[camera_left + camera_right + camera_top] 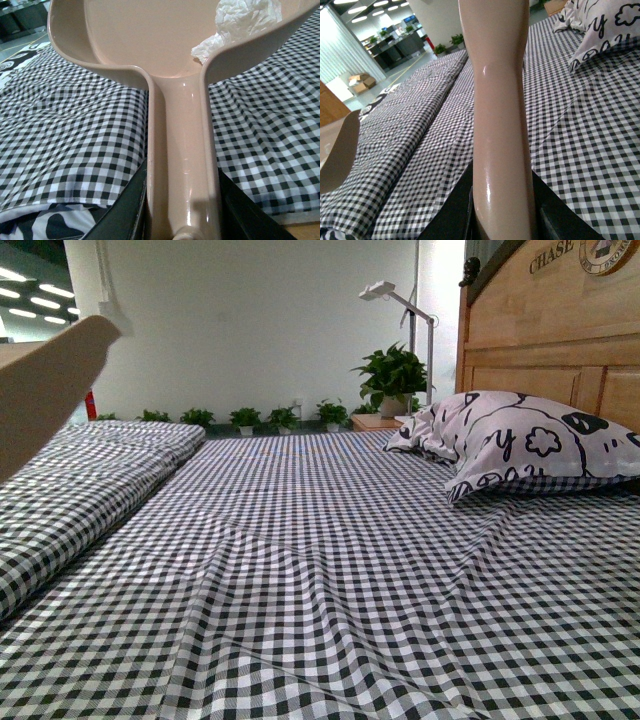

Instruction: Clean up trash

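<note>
Beige dustpan (165, 45) is up off the bed, my left gripper (182, 215) clenched on its handle, and the trash (240, 22), that crumpled white tissue wad, sits inside the pan against its side wall. My right gripper (502, 210) is clamped on a smooth beige handle (497, 100); what's at its far end I can't see. Front view shows checked bedsheet (330, 570) with no paper on it, pillow (520, 440) by the headboard. I'd say pickup is done; tipping the wad into a bin remains, and no bin shows.
</note>
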